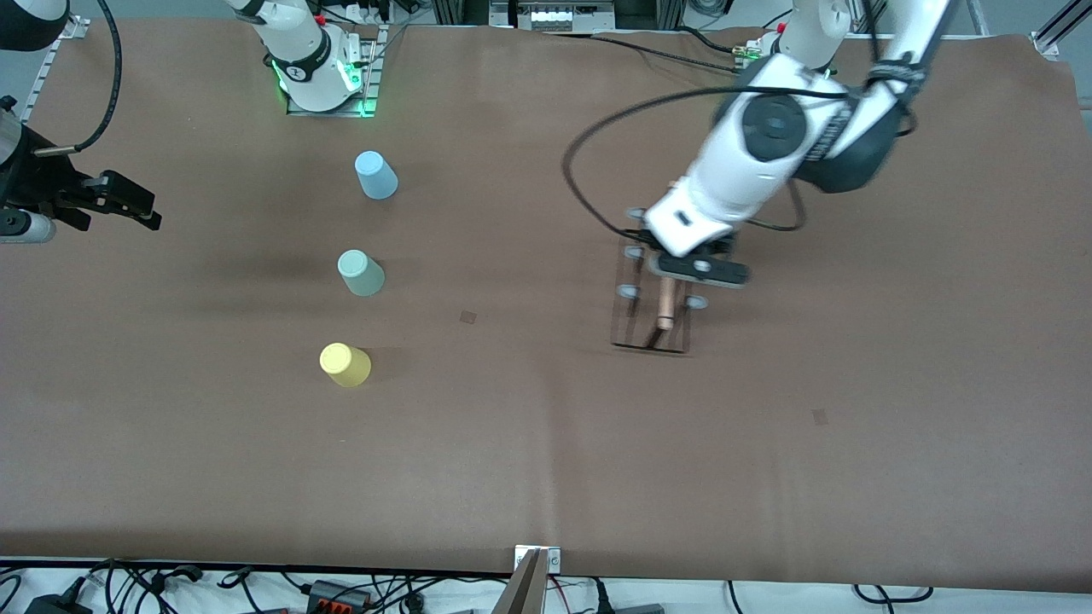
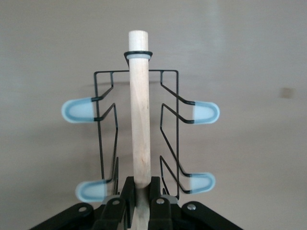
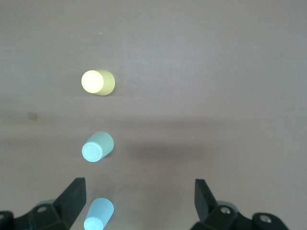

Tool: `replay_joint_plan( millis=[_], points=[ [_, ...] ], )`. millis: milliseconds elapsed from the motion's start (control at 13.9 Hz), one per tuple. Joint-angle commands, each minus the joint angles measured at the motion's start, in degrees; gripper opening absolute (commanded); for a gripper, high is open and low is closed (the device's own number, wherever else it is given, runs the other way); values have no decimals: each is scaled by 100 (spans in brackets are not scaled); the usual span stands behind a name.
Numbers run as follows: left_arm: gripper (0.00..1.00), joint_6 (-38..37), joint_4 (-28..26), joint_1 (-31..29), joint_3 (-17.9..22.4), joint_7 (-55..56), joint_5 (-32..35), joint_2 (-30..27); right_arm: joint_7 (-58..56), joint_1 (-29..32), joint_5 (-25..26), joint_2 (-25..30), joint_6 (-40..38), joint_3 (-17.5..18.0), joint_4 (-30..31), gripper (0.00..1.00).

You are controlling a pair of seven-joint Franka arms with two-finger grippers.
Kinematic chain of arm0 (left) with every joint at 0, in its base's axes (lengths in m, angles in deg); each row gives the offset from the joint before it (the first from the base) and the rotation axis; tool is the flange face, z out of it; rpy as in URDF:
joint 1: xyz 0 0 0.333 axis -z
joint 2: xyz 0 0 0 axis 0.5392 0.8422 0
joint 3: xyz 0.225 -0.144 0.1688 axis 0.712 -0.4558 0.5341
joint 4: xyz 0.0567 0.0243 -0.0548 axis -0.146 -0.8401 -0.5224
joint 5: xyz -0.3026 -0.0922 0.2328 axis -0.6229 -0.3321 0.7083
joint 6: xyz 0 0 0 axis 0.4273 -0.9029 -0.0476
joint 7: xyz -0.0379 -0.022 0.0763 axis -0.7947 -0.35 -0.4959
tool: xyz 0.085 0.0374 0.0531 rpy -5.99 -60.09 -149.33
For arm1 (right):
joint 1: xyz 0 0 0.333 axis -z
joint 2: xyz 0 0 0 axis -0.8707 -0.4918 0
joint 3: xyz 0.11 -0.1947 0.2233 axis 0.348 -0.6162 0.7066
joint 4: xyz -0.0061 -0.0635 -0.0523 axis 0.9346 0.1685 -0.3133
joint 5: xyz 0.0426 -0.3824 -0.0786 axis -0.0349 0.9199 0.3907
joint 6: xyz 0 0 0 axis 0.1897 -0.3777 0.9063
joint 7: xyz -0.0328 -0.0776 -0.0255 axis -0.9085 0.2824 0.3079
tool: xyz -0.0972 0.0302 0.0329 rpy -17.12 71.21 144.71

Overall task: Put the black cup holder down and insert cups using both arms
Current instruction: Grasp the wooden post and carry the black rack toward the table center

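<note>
The left gripper is clamped on the wooden rod of the holder, toward the left arm's end of the table. In the left wrist view the two fingers pinch the rod near its middle, and the rod runs straight out from them to a black ring near its free tip. The black wire frame spreads to both sides of the rod, with capped prongs sticking outward on each side; four caps show clearly there. In the front view the arm's wrist covers much of the holder, and the free end of the rod, the rectangular base and some capped prongs peek out around the gripper. The base is held up in the air, well above the table.

The right gripper waits with its fingers spread wide and nothing between them, up over the right arm's end of the table.

Three cups stand upside down in a loose row, well apart from the holder and toward the right arm's end. The blue cup is farthest from the front camera, the green cup sits in the middle, and the yellow cup is nearest. None touches another.
</note>
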Motion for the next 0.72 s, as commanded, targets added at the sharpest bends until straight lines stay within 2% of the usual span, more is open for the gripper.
replay_joint_plan(
  millis=[0,215,502,645],
  points=[
    [0,-236,983,624,8,778,73,795,15,-187,102,3,4,17,107,100],
    [0,-227,1546,1118,43,1202,73,1279,59,-345,94,-225,144,35,256,100],
    [2,-53,1618,1295,69,1246,73,1569,409,-714,76,-839,565,44,695,100],
    [2,228,1626,1347,70,1247,64,1780,620,-969,76,-1208,706,44,714,100]
  ],
)
